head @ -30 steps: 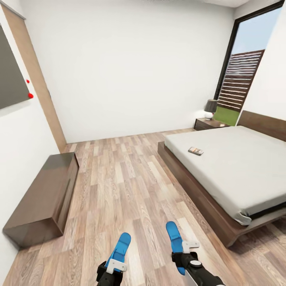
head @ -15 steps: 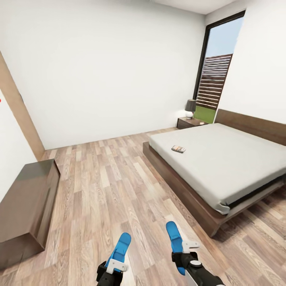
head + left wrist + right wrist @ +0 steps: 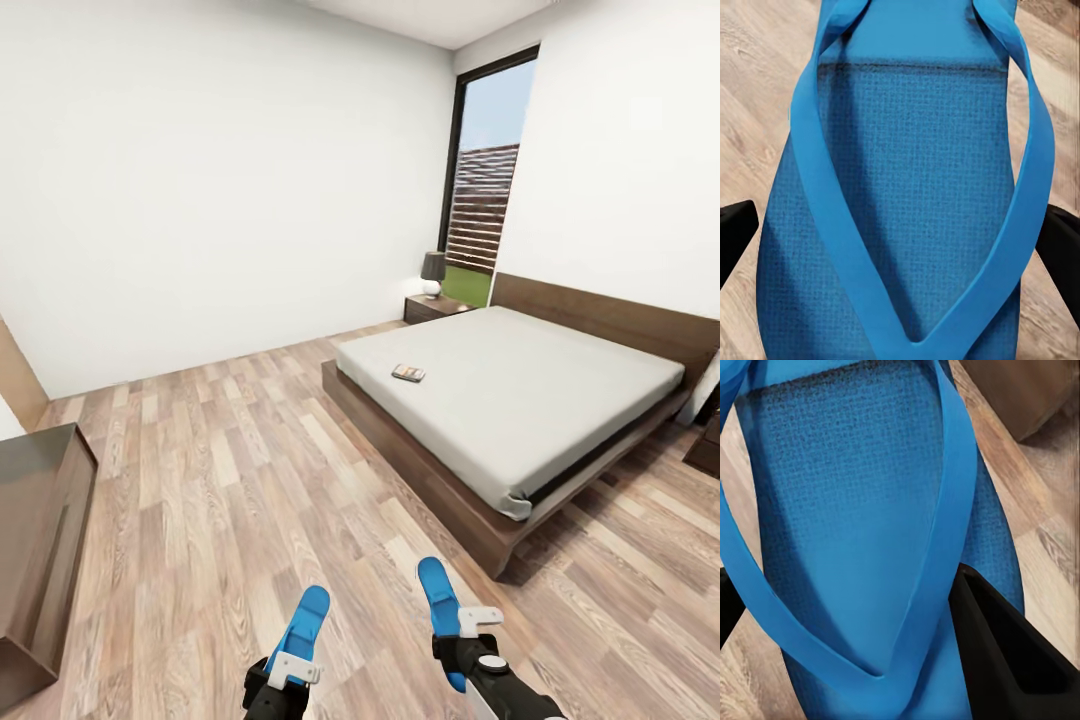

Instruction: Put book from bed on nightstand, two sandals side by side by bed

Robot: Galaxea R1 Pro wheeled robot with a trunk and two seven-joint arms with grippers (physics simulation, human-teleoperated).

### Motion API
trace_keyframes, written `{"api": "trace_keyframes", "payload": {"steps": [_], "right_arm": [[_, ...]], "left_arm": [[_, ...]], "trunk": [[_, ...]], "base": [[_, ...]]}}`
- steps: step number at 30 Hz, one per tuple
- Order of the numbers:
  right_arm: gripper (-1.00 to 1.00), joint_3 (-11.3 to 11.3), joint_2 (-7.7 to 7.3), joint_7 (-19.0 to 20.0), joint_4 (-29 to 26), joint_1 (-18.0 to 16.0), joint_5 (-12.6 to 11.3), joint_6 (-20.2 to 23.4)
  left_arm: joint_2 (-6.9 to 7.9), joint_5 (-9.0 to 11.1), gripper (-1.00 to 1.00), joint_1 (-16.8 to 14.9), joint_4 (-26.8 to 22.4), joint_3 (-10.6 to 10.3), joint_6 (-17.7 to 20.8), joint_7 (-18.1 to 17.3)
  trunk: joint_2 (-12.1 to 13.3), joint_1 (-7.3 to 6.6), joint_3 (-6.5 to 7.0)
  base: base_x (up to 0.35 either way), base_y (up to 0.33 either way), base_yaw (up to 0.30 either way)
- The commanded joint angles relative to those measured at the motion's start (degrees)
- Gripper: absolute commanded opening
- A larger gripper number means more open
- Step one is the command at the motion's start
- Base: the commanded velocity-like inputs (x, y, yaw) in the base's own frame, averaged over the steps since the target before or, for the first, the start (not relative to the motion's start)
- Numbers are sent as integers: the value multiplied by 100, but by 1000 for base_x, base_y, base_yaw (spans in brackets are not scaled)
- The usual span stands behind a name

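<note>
Two blue sandals sit at the bottom of the head view, one in each gripper: the left gripper (image 3: 283,672) is clamped on the left sandal (image 3: 302,618) and the right gripper (image 3: 462,640) is clamped on the right sandal (image 3: 438,600), both sandals pointing up and away over the wood-plank floor (image 3: 230,500). In the left wrist view the left sandal (image 3: 907,187) shows its textured sole and V-shaped strap, with dark fingers (image 3: 735,236) at both sides of it. In the right wrist view the right sandal (image 3: 862,525) lies tilted, a dark finger (image 3: 1005,652) pressed against its edge (the other finger barely shows at the opposite edge). The bed (image 3: 520,390) takes up the right middle of the head view, its dark frame low on the floor. The book (image 3: 408,373) lies flat on the mattress near the bed's left edge. A nightstand (image 3: 432,306) stands beyond the bed's far corner, by the window (image 3: 485,200), with a small lamp (image 3: 433,272) on top. A long low bench (image 3: 40,540) runs along the wall at the lower left of the frame.
</note>
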Motion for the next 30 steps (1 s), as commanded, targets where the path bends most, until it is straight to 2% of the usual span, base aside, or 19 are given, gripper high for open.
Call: {"api": "trace_keyframes", "payload": {"steps": [1, 30], "right_arm": [[-100, 13, 1, -29, 4, -5, -2, -3], [-100, 15, 11, -28, 4, -5, -4, 1]], "left_arm": [[3, 57, -100, -5, 3, -51, -22, 39], [4, 55, -100, -5, 3, -51, -22, 33]], "trunk": [[-7, 1, -4], [-7, 1, 106]], "base": [[0, 0, -284], [0, 0, -251]]}}
